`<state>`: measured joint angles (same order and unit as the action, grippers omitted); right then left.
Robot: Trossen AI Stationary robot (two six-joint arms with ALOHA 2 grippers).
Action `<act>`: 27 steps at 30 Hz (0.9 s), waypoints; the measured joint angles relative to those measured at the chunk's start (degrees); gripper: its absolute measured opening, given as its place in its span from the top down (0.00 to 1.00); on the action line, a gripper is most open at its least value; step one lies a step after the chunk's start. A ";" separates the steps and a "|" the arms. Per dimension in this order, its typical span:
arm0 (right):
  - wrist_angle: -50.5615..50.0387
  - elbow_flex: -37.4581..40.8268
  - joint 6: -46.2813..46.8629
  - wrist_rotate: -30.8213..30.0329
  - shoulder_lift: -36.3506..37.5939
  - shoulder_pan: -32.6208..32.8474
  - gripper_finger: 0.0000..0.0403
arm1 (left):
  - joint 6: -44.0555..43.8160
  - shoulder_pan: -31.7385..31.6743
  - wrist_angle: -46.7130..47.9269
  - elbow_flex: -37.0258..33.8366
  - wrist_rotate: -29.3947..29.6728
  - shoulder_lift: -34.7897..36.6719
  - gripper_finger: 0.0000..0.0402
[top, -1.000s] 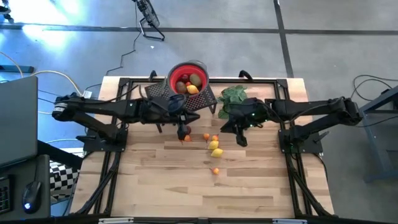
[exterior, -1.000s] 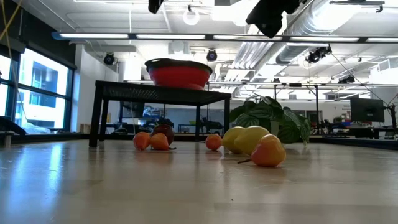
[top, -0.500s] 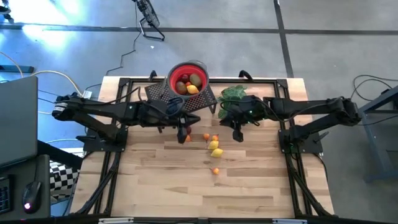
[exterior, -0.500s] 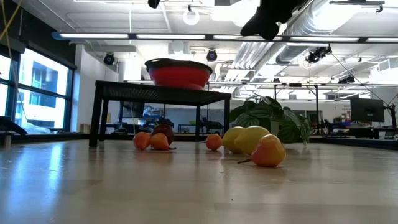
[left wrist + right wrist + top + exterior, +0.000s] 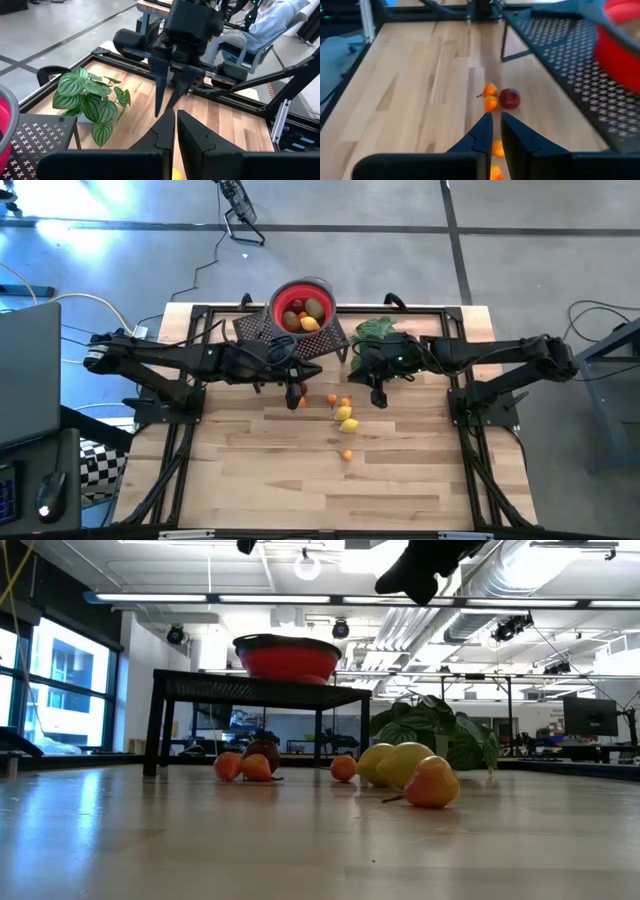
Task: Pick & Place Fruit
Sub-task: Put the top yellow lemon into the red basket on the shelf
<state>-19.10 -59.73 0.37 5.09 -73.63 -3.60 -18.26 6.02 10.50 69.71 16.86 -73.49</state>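
Red bowl [image 5: 303, 308] on mesh stand [image 5: 290, 338], leafy plant [image 5: 373, 333] beside, fruit [image 5: 343, 413] scattered, both pincers closed, empty.

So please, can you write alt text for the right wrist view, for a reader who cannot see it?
The right claw, shut and empty, hangs above a wooden table, with two small orange fruits and a dark red fruit ahead of it. Beside them stands a black perforated stand carrying a red bowl.

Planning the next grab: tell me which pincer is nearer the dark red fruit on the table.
Left. The left pincer hangs high above the dark red fruit; the right pincer is farther off, past the lemons.
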 joint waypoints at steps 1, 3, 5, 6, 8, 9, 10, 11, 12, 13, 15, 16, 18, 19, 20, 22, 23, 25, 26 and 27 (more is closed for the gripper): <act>-0.32 -0.10 0.22 0.65 -0.88 0.28 0.94 | 0.00 0.00 0.00 0.00 0.00 0.00 0.95; -2.39 -0.03 0.95 3.02 -2.76 0.80 0.98 | 0.00 0.00 0.13 0.00 -0.02 0.00 0.95; -3.78 -0.19 0.95 5.03 -5.43 1.77 0.99 | 0.00 0.00 0.16 0.00 -0.02 0.00 0.95; -4.64 -0.66 0.33 5.43 -6.56 2.24 0.99 | 0.00 0.00 0.24 0.00 -0.02 0.00 0.95; -5.30 -1.09 -2.56 5.64 -8.62 3.20 0.99 | 0.00 0.00 0.29 0.00 -0.02 0.00 0.95; -5.19 -1.12 -4.29 5.96 -9.55 3.62 0.99 | 0.00 0.00 0.33 0.00 -0.02 0.00 0.95; -5.11 -1.15 -5.84 6.54 -10.47 3.93 0.99 | 0.00 0.00 0.39 0.00 -0.02 0.00 0.95; -5.05 -1.13 -6.89 7.30 -11.48 4.11 0.99 | 0.00 0.00 0.37 0.00 -0.02 0.00 0.95; -4.67 -1.10 -7.42 8.13 -12.44 4.13 0.99 | 0.00 0.00 0.37 0.00 -0.02 0.00 0.95; -4.02 -1.09 -7.61 8.89 -13.18 4.13 0.99 | 0.00 0.00 0.37 0.00 -0.02 0.00 0.95; -2.25 -1.09 -7.81 9.62 -14.22 3.91 0.99 | 0.00 0.00 0.37 0.00 -0.02 0.00 0.95; -1.11 -1.12 -8.21 9.93 -14.73 3.83 0.99 | 0.00 0.00 0.36 0.00 -0.02 0.00 0.95; 0.72 -1.15 -9.40 9.59 -15.87 3.53 0.98 | 0.00 0.00 0.35 0.00 -0.02 0.00 0.95; 1.43 -1.15 -9.71 9.29 -16.52 3.46 0.97 | 0.00 0.00 0.35 0.00 -0.02 0.00 0.95; 2.06 -1.13 -9.82 8.64 -17.02 3.43 0.96 | 0.00 0.00 0.35 0.00 -0.02 0.00 0.95; 2.45 -1.13 -9.89 7.47 -18.07 3.13 0.92 | 0.00 0.00 0.35 0.00 -0.02 0.00 0.95; 2.46 -1.15 -9.89 7.26 -18.59 3.08 0.89 | 0.03 0.00 0.33 0.00 0.00 0.00 0.95; 1.72 -1.15 -9.91 7.14 -19.93 3.06 0.83 | 1.31 0.00 0.31 0.00 0.33 0.00 0.95; 1.48 -1.13 -9.91 7.12 -20.68 3.06 0.79 | 2.02 0.00 0.18 0.00 0.52 0.00 0.95; 1.36 -1.11 -9.91 7.15 -21.26 3.06 0.75 | 2.70 0.00 0.08 0.00 0.55 0.00 0.95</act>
<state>-17.74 -60.84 -9.54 12.24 -94.89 -0.54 -15.56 6.02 10.58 69.71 17.41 -73.49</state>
